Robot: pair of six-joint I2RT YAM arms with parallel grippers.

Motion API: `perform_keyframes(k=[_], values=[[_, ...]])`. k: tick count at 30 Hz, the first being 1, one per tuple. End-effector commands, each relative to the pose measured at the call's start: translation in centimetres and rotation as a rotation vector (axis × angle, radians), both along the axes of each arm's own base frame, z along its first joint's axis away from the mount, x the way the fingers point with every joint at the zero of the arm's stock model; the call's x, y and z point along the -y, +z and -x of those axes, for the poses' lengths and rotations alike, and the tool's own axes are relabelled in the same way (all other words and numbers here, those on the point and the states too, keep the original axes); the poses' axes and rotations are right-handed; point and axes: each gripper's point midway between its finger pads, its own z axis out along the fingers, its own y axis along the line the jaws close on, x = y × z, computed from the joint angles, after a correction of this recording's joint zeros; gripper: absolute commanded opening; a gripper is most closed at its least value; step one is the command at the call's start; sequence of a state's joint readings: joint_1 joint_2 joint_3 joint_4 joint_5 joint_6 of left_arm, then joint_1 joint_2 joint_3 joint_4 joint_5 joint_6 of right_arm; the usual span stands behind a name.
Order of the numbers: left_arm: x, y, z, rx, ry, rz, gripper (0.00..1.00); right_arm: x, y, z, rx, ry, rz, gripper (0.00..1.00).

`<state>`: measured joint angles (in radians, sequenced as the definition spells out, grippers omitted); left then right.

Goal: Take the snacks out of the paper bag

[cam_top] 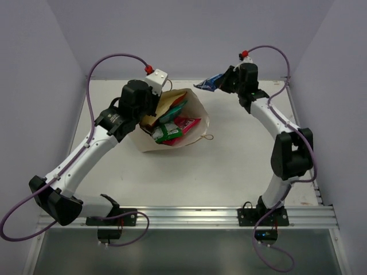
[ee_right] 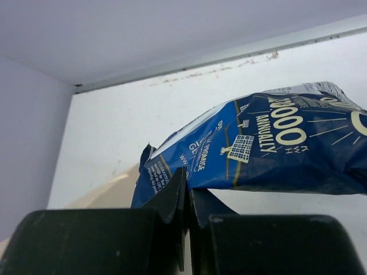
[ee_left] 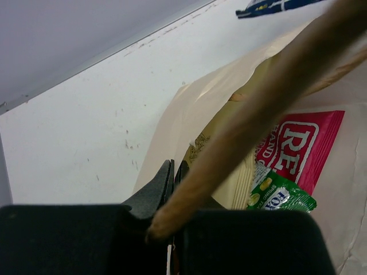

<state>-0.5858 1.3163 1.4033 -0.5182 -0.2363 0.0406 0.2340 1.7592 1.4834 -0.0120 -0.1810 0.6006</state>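
Observation:
The cream paper bag (cam_top: 192, 106) stands upright just back and left of mid-table, mouth open upward. My left gripper (cam_top: 150, 110) is shut on its rim; in the left wrist view the gripper (ee_left: 175, 172) pinches the paper bag's edge (ee_left: 172, 126), and a twisted handle (ee_left: 258, 114) crosses in front. Inside lie the pink "REAL" bag (cam_top: 188, 122) (ee_left: 301, 146), a green pack (cam_top: 166, 133) (ee_left: 281, 195), a teal pack (cam_top: 172, 113) and a tan pack (cam_top: 165, 101). My right gripper (cam_top: 225, 82) (ee_right: 187, 186) is shut on the blue packet (cam_top: 207, 85) (ee_right: 258, 149), held at the back.
The white table (cam_top: 241, 160) is walled by grey panels at the back and sides. The bag's other handle (cam_top: 205, 137) sticks out to its right. A metal rail (cam_top: 189, 216) runs along the near edge.

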Motion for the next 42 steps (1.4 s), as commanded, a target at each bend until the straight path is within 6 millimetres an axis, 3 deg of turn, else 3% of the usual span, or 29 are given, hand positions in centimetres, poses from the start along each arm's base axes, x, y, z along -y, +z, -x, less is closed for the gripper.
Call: perform_keyframes(k=[1, 3, 4, 6, 7, 8, 10, 11, 13, 14, 16, 17, 19, 20, 22, 23, 25, 27, 32, 35, 39, 42], values=[[0.7, 2.0, 0.1, 0.032, -0.035, 0.030, 0.00, -0.9, 1.0, -2.4, 0.171, 0.062, 0.012, 0.00], [0.6, 1.8, 0.2, 0.029, -0.035, 0.028, 0.00, -0.7, -2.2, -2.3, 0.104, 0.051, 0.014, 0.00], [0.5, 1.6, 0.2, 0.026, -0.034, 0.026, 0.00, -0.4, -5.0, -1.4, 0.046, 0.048, 0.024, 0.00], [0.5, 1.4, 0.2, 0.025, -0.034, 0.015, 0.00, 0.0, -7.5, -0.2, -0.022, 0.025, 0.019, 0.08], [0.5, 1.4, 0.2, 0.026, -0.035, 0.013, 0.00, 0.5, -9.5, 1.4, -0.084, 0.019, 0.026, 0.12], [0.4, 1.4, 0.2, 0.028, -0.038, 0.007, 0.00, 0.9, -10.3, 2.2, -0.114, 0.010, 0.031, 0.24], [0.5, 1.4, 0.3, 0.024, -0.043, 0.004, 0.00, 1.8, -12.2, 4.3, -0.192, -0.019, 0.045, 0.39], [0.5, 1.8, 0.2, 0.031, -0.045, 0.003, 0.00, 2.5, -11.7, 5.5, -0.202, -0.038, 0.072, 0.53], [0.4, 1.9, 0.1, 0.033, -0.043, -0.003, 0.00, 3.7, -11.5, 7.1, -0.233, -0.078, 0.106, 0.61], [0.4, 2.0, 0.1, 0.036, -0.044, -0.006, 0.00, 4.7, -10.5, 8.8, -0.265, -0.111, 0.134, 0.65], [0.3, 1.9, 0.0, 0.037, -0.045, -0.021, 0.00, 5.2, -8.0, 10.2, -0.261, -0.122, 0.140, 0.76], [0.2, 1.9, 0.0, 0.037, -0.041, -0.026, 0.00, 4.7, -7.2, 11.7, -0.282, -0.103, 0.148, 0.78], [0.2, 1.7, -0.1, 0.031, -0.039, -0.043, 0.00, 3.5, -1.7, 13.3, -0.173, -0.057, 0.135, 0.84], [0.0, 1.5, -0.2, 0.028, -0.031, -0.050, 0.00, 1.9, -0.6, 15.0, -0.168, -0.015, 0.147, 0.84], [0.0, 1.8, -0.4, 0.033, -0.023, -0.049, 0.00, 0.5, 4.1, 16.5, -0.085, -0.013, 0.120, 0.83], [-0.2, 1.9, -0.4, 0.034, -0.013, -0.047, 0.00, -1.4, 4.8, 18.0, -0.087, 0.029, 0.110, 0.82], [-0.2, 2.0, -0.5, 0.039, -0.007, -0.044, 0.00, -3.3, 6.9, 19.0, -0.082, 0.038, 0.024, 0.80], [-0.2, 2.2, -0.7, 0.039, 0.006, -0.034, 0.00, -6.1, 7.5, 20.2, -0.106, 0.066, -0.056, 0.77], [0.2, 2.8, -0.8, 0.044, 0.005, -0.007, 0.00, -12.7, 7.2, 20.9, -0.122, 0.142, -0.160, 0.76], [0.3, 2.9, -0.9, 0.043, 0.008, 0.001, 0.00, -14.7, 5.5, 20.2, -0.175, 0.113, -0.183, 0.73], [0.5, 3.1, -0.9, 0.039, 0.008, 0.019, 0.00, -15.7, 1.9, 18.8, -0.227, 0.068, -0.188, 0.66], [0.8, 3.1, -0.7, 0.034, -0.003, 0.038, 0.00, -16.4, 0.6, 17.7, -0.230, 0.046, -0.192, 0.65]])
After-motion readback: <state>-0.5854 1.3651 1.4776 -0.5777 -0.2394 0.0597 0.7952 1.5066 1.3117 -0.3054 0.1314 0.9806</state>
